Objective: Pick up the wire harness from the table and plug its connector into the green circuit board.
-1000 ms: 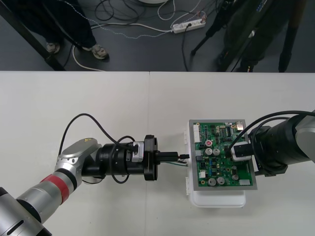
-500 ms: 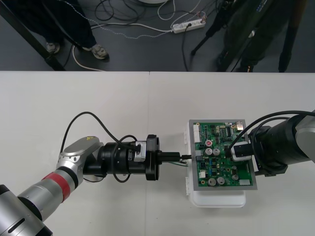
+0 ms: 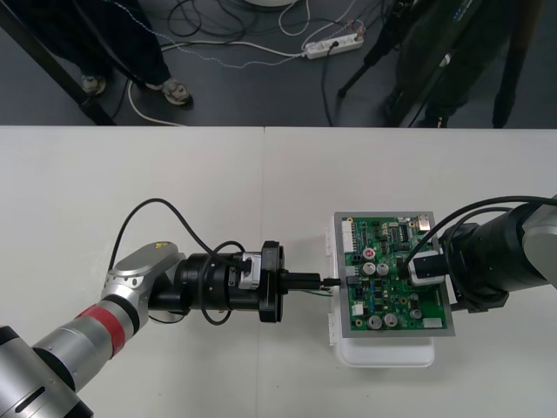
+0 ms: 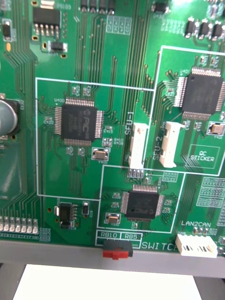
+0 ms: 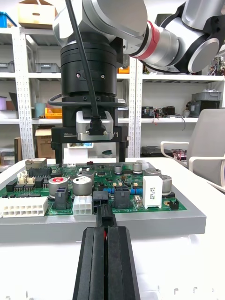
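Pale table [image 3: 174,192] carries the green circuit board [image 3: 396,300] on its white base [image 3: 387,353] at the right. The right gripper [image 5: 89,157] hangs over the board's right part, fingers spread and empty, tips hidden behind components. At the board's left edge the left gripper [image 3: 324,280] is clamped on the wire harness [image 3: 315,293] just behind its black plug [image 5: 104,213], which is still just short of a black connector [image 5: 99,197] there; it is not yet seated.

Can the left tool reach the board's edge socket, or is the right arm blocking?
Probably yes: the left tool, shut on the small black plug, sits at the green circuit board's edge; the right tool stands farther back.
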